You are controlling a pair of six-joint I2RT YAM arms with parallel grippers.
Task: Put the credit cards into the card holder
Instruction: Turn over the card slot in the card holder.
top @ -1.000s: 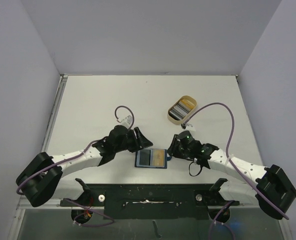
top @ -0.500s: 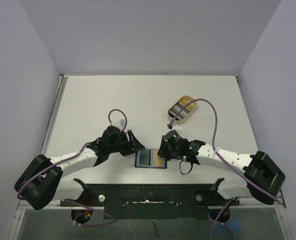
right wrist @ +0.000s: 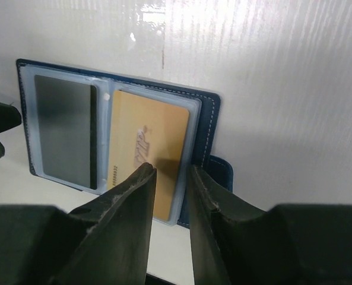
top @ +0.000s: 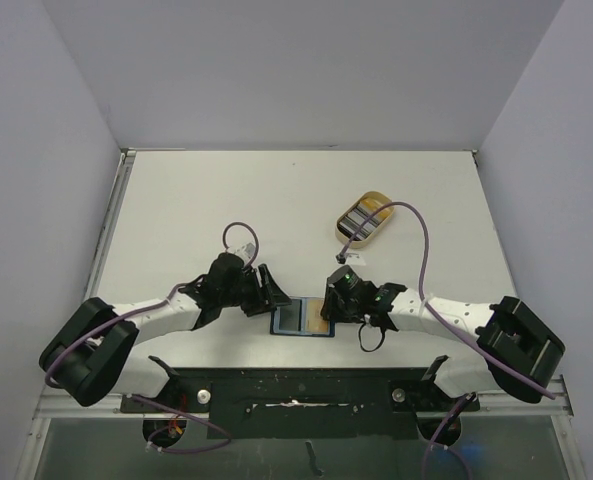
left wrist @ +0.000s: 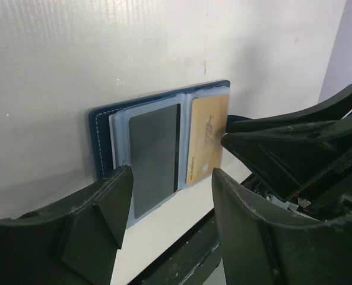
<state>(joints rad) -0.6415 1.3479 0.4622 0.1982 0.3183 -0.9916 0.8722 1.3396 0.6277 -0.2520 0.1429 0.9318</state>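
1. The right end effector (right wrist: pixel 171 168): we record its jaws a narrow gap apart, with nothing visibly held between them. The tips sit at the right edge of the gold card (right wrist: pixel 155 127). We cannot tell whether they touch it.

2. The left end effector (left wrist: pixel 173 175): jaws about half open and empty. It is stationed at the left side of the card holder (right wrist: pixel 209 127), and its fingers (left wrist: pixel 98 208) frame the dark card (left wrist: pixel 155 157) in the wrist view. We cannot tell whether it touches the holder.

3. The card holder: a navy bifold lying open and flat on the worktop (top: pixel 226 190), close to the near edge and between the two arms. We note clear pockets inside and pale stitching along the cover.

4. Contents of the holder: the dark card in the left pocket and the gold card in the right pocket, side by side and both flat.

5. The credit cards (top: pixel 361 220): a small stack lying in the tan oval dish (top: pixel 373 195), well apart from the holder, farther back and to the right. We cannot count them.
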